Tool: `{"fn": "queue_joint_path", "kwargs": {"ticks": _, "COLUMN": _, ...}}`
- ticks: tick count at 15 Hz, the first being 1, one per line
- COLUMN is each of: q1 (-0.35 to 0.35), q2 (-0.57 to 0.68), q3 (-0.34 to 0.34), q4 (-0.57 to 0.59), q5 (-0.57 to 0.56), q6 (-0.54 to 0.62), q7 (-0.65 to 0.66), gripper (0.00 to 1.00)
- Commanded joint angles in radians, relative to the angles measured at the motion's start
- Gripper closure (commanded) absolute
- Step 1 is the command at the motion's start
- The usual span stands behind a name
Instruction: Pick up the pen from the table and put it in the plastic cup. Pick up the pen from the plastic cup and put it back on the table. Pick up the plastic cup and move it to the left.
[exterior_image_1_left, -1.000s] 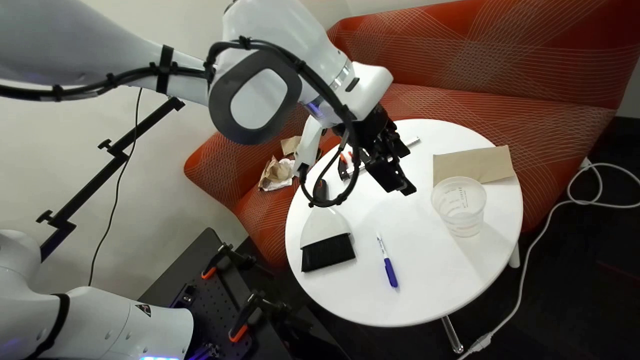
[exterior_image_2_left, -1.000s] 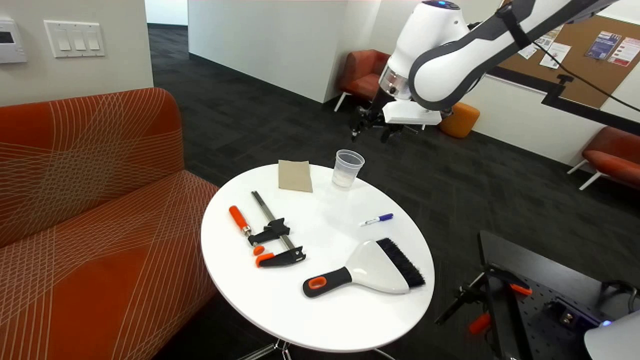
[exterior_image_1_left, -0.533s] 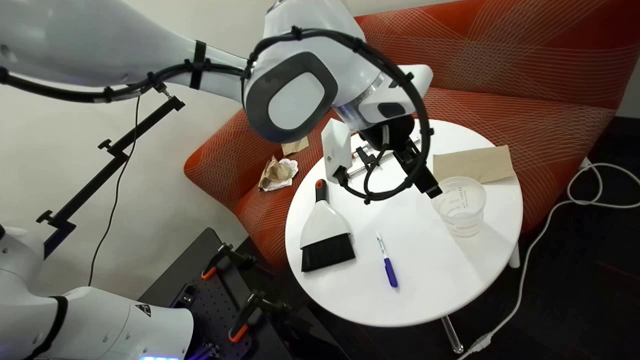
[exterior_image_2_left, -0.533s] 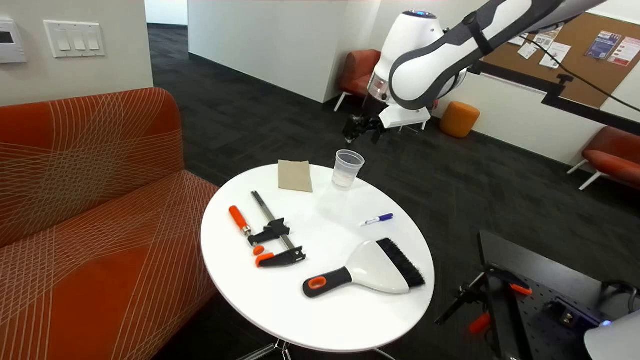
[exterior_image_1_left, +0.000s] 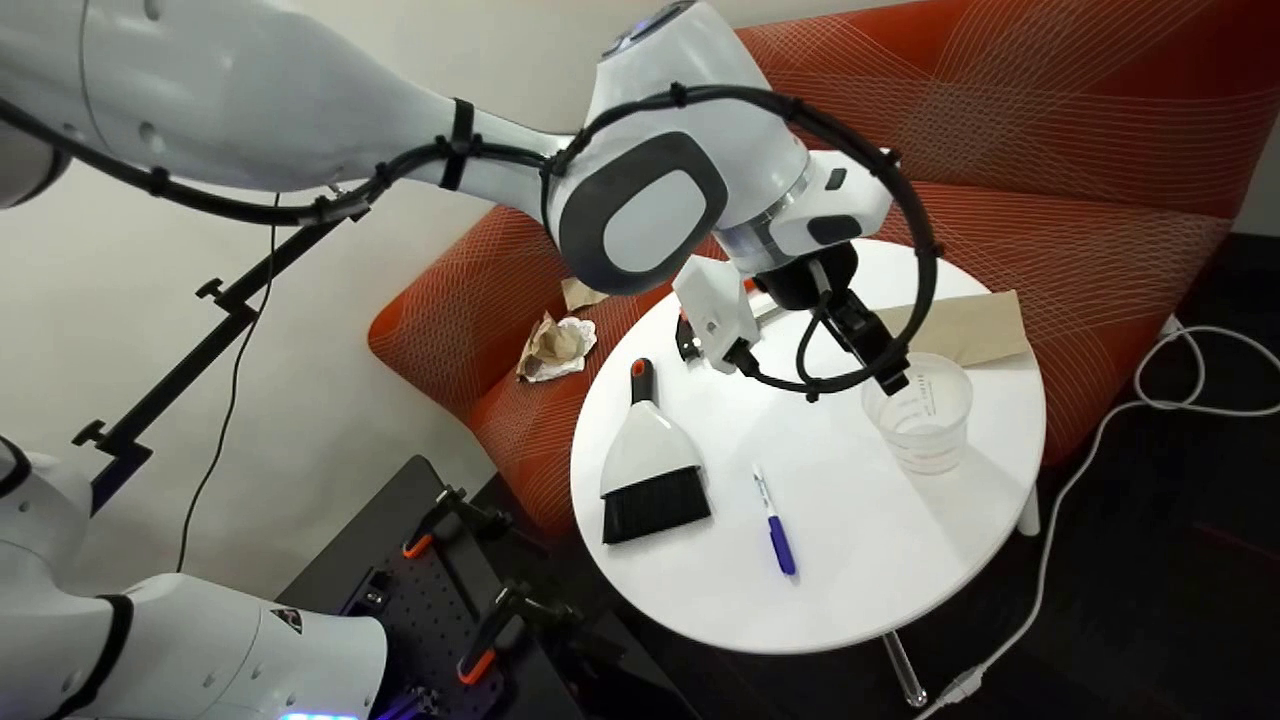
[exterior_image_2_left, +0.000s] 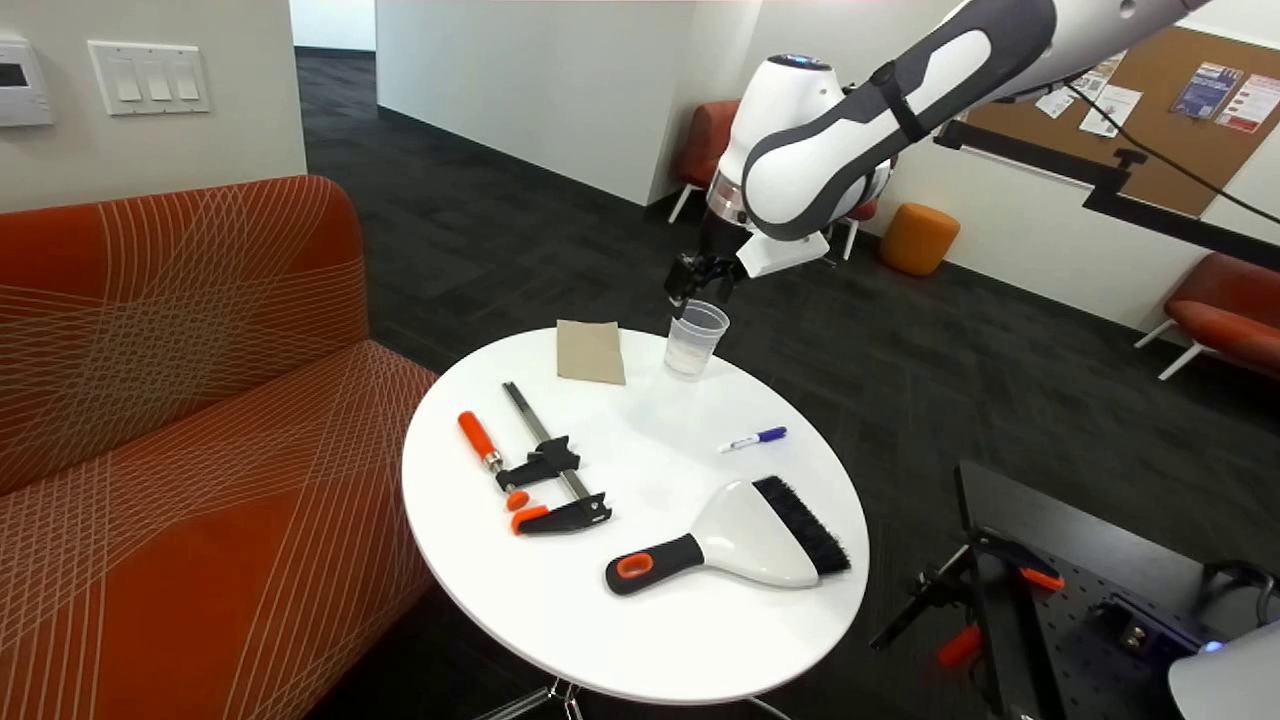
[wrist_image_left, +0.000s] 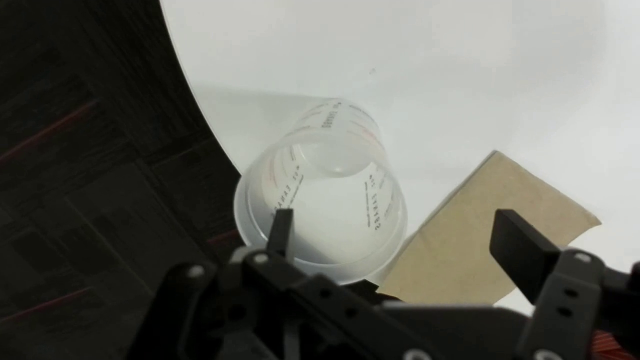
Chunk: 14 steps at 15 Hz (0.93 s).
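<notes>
"One gripper (wrist_image_left: 394, 222) nearest us, fingers spread wide. Has it hold of anything?"

"It grips nothing. In the wrist view one fingertip overlaps the rim of the clear plastic cup (wrist_image_left: 325, 195), the other shows over a sheet of brown paper (wrist_image_left: 465, 240) beside it; whether the cup is touched, I can't tell."

"Any writing on the cup?"

"Dark lettering and fainter reddish marks on its wall, too blurred to read surely. It stands upright on the round white worktop (exterior_image_2_left: 560, 620), its bare bottom visible through the mouth."

"And the pen (exterior_image_1_left: 774, 523)?"

"Lying on the worktop between the cup and the hand brush (exterior_image_2_left: 750, 535), apart from both, as both exterior views show. Blue cap, white barrel, print too small for me."

"Beyond that?"

"A bar clamp (exterior_image_2_left: 552, 458) with an orange handle, also on the worktop, then the red-orange sofa (exterior_image_2_left: 200, 450). Farthest, in an exterior view, notices (exterior_image_2_left: 1207, 90) pinned to a corkboard (exterior_image_2_left: 1155, 62); their words I can't make out."
</notes>
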Motion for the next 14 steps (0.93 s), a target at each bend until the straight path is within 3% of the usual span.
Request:
{"fn": "queue_joint_path", "kwargs": {"ticks": 1, "q1": -0.037, "q2": 0.046, "q3": 0.041, "q4": 0.080, "q5": 0.041, "q6": -0.067, "q7": -0.068, "gripper": 0.00}}
{"fn": "queue_joint_path", "kwargs": {"ticks": 9, "q1": -0.069, "q2": 0.127, "q3": 0.072, "q4": 0.172, "q5": 0.068, "q6": -0.119, "q7": -0.108, "gripper": 0.00}}
{"fn": "queue_joint_path", "kwargs": {"ticks": 10, "q1": -0.071, "q2": 0.137, "q3": 0.074, "q4": 0.181, "q5": 0.072, "q6": -0.116, "q7": -0.105, "gripper": 0.25}}
{"fn": "queue_joint_path", "kwargs": {"ticks": 11, "q1": -0.075, "q2": 0.143, "q3": 0.079, "q4": 0.186, "q5": 0.074, "q6": -0.113, "q7": -0.111, "gripper": 0.26}}
{"fn": "queue_joint_path", "kwargs": {"ticks": 14, "q1": -0.078, "q2": 0.161, "q3": 0.084, "q4": 0.207, "q5": 0.083, "q6": -0.119, "q7": -0.106, "gripper": 0.48}}
